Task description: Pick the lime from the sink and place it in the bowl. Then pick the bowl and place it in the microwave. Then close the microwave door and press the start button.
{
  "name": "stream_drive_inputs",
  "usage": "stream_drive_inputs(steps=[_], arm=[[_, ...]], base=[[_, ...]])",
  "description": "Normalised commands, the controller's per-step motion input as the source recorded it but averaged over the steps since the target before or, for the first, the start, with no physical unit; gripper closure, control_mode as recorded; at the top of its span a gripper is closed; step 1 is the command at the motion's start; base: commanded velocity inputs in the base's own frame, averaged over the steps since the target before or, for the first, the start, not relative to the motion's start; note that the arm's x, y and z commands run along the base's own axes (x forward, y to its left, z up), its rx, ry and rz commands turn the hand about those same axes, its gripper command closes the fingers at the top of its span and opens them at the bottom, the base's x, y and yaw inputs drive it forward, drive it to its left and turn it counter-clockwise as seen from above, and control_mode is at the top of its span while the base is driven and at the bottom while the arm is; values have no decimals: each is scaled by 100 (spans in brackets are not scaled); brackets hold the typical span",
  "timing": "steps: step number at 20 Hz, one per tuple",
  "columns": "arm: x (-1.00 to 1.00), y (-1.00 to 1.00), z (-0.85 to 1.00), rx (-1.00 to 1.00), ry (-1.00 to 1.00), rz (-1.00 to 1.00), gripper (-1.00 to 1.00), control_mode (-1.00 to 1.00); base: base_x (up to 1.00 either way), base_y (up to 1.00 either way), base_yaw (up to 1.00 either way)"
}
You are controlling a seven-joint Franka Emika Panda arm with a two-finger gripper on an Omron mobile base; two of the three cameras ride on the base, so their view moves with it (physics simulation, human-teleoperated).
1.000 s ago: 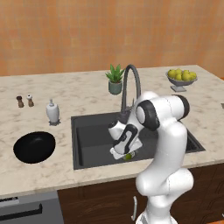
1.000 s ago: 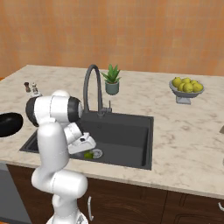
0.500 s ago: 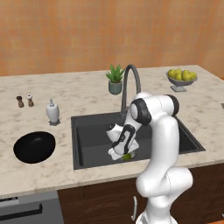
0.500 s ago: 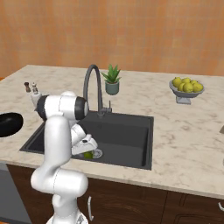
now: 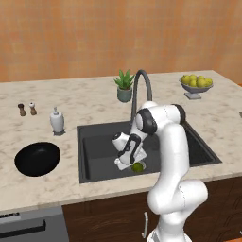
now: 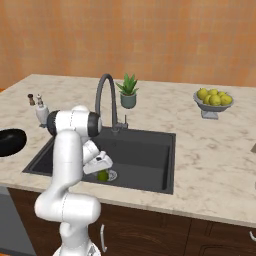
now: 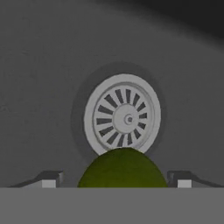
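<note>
Between the spread fingertips [image 7: 50, 178], the lime [image 7: 123, 169] is cut off below.

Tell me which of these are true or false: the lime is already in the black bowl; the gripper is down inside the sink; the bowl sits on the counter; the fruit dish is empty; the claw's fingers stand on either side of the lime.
1. The lime is already in the bowl. False: it lies on the floor of the sink, beside the round drain.
2. The gripper is down inside the sink. True.
3. The bowl sits on the counter. True, beside the sink, with nothing in it.
4. The grey fruit dish is empty. False: it holds yellow-green fruit.
5. The fingers stand on either side of the lime. True: the hand view shows one on each side, with gaps.
</note>
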Motion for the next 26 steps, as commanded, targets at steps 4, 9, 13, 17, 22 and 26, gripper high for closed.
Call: stream_drive_inputs(steps=[4,9,13,17,22,26], arm=[[-40,12,31,0,-16,-1,100,-100],[-28,78,100,-4,-27,7,100,-100],[-29,91,100,1,-16,14,100,-100],[-30,72,100,10,-2,14,100,-100],[-46,27,100,17,0,13,100,-100],[-51,12,100,23,0,14,100,-100]], base=[[0,0,0],[0,0,0],[0,0,0],[0,0,0],[0,0,0],[0,0,0]])
